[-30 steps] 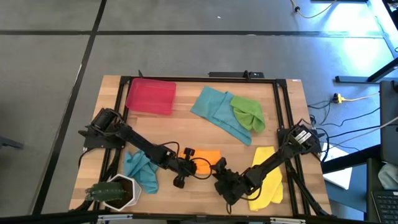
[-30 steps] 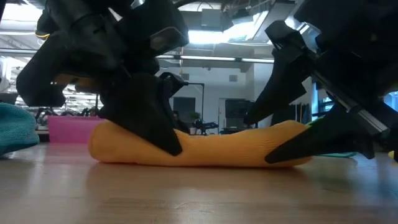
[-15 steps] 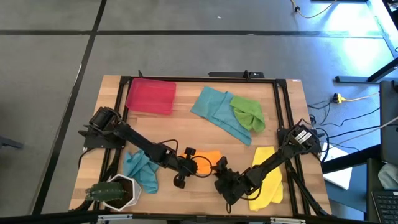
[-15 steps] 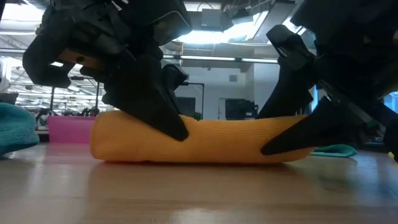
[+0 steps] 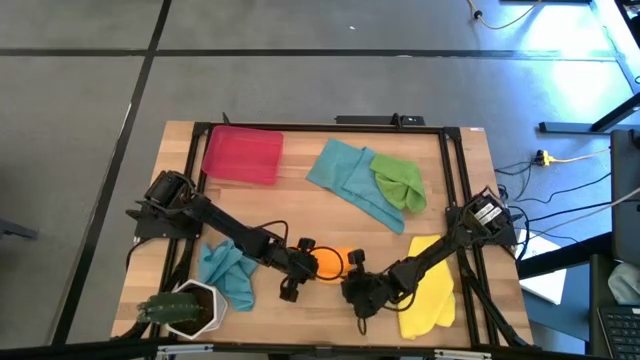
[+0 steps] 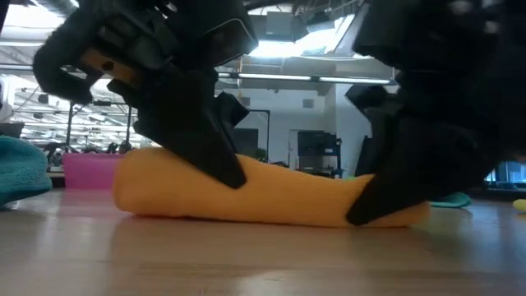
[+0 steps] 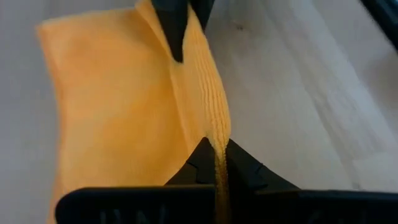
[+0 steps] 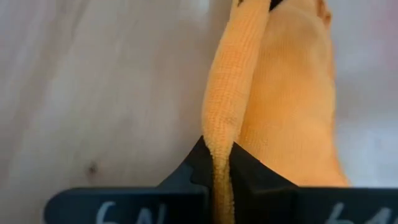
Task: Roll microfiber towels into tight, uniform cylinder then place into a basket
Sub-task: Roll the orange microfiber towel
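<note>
Orange towel (image 5: 333,262), rolled into a cylinder, lay on the tabletop (image 5: 300,205) near its front edge. Left gripper (image 5: 306,263) pinched one end of the roll; right gripper (image 5: 352,280) was pressed together on the other. The basket (image 5: 242,154), well apart at the far left corner, held no towel. Two teal towels (image 5: 350,178), a green towel (image 5: 398,180) and a yellow towel (image 5: 432,290) remained unrolled, so most of the task appeared outstanding.

Both arms low over the near table edge, left hand (image 5: 308,262) and right hand (image 5: 352,281) clamped tight.
</note>
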Robot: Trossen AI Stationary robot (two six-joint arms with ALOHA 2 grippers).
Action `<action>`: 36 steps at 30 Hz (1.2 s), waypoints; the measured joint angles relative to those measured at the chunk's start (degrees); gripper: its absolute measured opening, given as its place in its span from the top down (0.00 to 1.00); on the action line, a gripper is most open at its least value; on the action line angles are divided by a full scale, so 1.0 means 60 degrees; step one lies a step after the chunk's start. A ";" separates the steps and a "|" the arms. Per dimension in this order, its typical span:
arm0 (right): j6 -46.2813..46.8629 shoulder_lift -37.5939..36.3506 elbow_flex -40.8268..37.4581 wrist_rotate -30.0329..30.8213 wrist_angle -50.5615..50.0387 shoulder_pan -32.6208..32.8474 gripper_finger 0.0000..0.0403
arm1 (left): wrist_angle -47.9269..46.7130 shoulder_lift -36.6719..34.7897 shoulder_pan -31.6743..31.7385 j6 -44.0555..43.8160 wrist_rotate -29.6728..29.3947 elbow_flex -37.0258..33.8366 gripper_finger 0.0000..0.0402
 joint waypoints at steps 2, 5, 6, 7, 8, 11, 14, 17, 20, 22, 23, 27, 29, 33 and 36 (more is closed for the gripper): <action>0.0305 -0.0173 -0.0001 -0.0543 0.0021 -0.0156 0.96 | -0.0068 0.0000 0.0075 -0.0028 0.0316 0.0000 1.00; 0.0749 -0.0422 -0.0001 -0.1323 0.0041 -0.0430 0.96 | -0.0219 0.0000 0.0156 -0.0054 0.0644 0.0000 1.00; 0.0884 -0.0506 -0.0001 -0.1672 0.0071 -0.0540 0.96 | -0.0222 0.0000 0.0179 -0.0064 0.0810 0.0000 1.00; 0.1041 -0.0553 -0.0001 -0.2026 0.0169 -0.0636 0.96 | -0.0234 0.0000 0.0203 -0.0074 0.1000 0.0000 1.00; 0.1152 -0.0603 -0.0001 -0.2431 0.0302 -0.0741 0.96 | -0.0252 0.0000 0.0221 -0.0075 0.1194 0.0000 1.00; 0.1415 -0.0678 -0.0001 -0.3391 0.0686 -0.0973 0.96 | -0.0336 -0.0037 0.0239 -0.0079 0.1521 -0.0009 1.00; 0.1570 -0.0681 -0.0014 -0.3812 0.0851 -0.1124 0.96 | -0.0356 -0.0268 0.0213 -0.0075 0.1522 -0.0155 1.00; 0.1806 -0.0691 -0.0274 -0.3859 0.1158 -0.1281 0.96 | 0.0208 -0.0582 0.0225 -0.0166 0.1445 -0.0771 1.00; 0.1891 -0.0736 -0.0714 -0.4050 0.2060 -0.1433 0.96 | 0.1586 -0.0981 0.0345 -0.0480 0.1573 -0.1695 1.00; 0.2094 -0.0765 -0.1099 -0.4383 0.2944 -0.1521 0.96 | 0.2536 -0.1087 0.0435 -0.0924 0.1767 -0.2231 1.00; 0.2181 -0.0803 -0.1302 -0.4459 0.3325 -0.1585 0.96 | 0.2799 -0.1105 0.0487 -0.1165 0.1817 -0.2420 1.00; 0.2892 -0.0833 -0.1916 -0.4602 0.4273 -0.1926 0.96 | 0.2852 -0.1100 0.0659 -0.1785 0.1897 -0.2686 1.00; 0.3339 -0.0833 -0.2100 -0.4603 0.4391 -0.2065 0.96 | 0.2839 -0.1093 0.0720 -0.1827 0.1897 -0.2735 1.00; 0.3887 -0.0837 -0.2380 -0.4392 0.4421 -0.2232 0.97 | 0.2854 -0.1088 0.0884 -0.1780 0.1749 -0.2739 1.00; 0.4030 -0.0843 -0.2386 -0.4359 0.4284 -0.2242 0.97 | 0.2820 -0.1082 0.1034 -0.1732 0.1746 -0.2732 0.96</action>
